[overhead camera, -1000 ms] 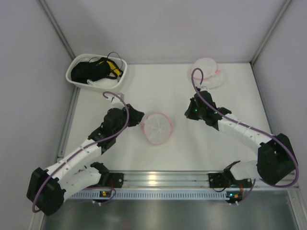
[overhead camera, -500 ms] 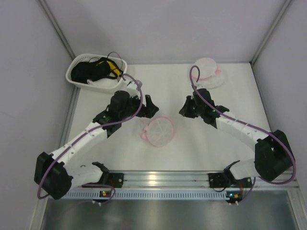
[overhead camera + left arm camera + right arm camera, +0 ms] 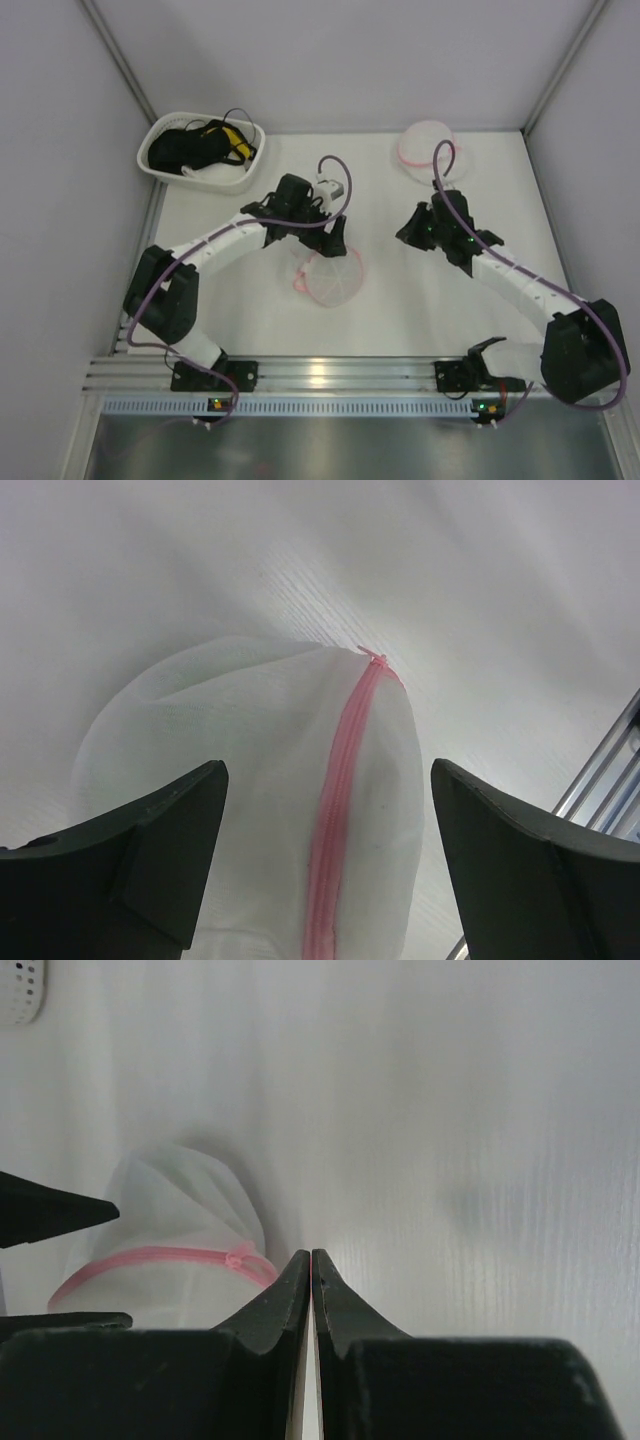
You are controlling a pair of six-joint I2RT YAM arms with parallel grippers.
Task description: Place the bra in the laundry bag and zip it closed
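Note:
The laundry bag (image 3: 332, 278), a round white mesh pouch with a pink zipper (image 3: 340, 780), lies mid-table. My left gripper (image 3: 326, 250) hovers open over the bag's far edge, its jaws straddling the zipper line (image 3: 328, 770) without touching it. My right gripper (image 3: 405, 235) is shut on nothing, to the right of the bag. In the right wrist view its fingertips (image 3: 312, 1255) meet just right of the bag (image 3: 170, 1250) and its pink zipper pull (image 3: 238, 1256). The bra is hidden.
A white oval basket (image 3: 200, 150) with a black tangle stands at the back left. A second round mesh pouch with a pink rim (image 3: 427, 145) lies at the back right. A metal rail (image 3: 320, 375) runs along the near edge. Grey walls enclose the table.
My left gripper let go at the bag's left edge, opened wide and swung right, over the bag's far side. The bag shifted slightly. The right gripper drifted a little right, still shut.

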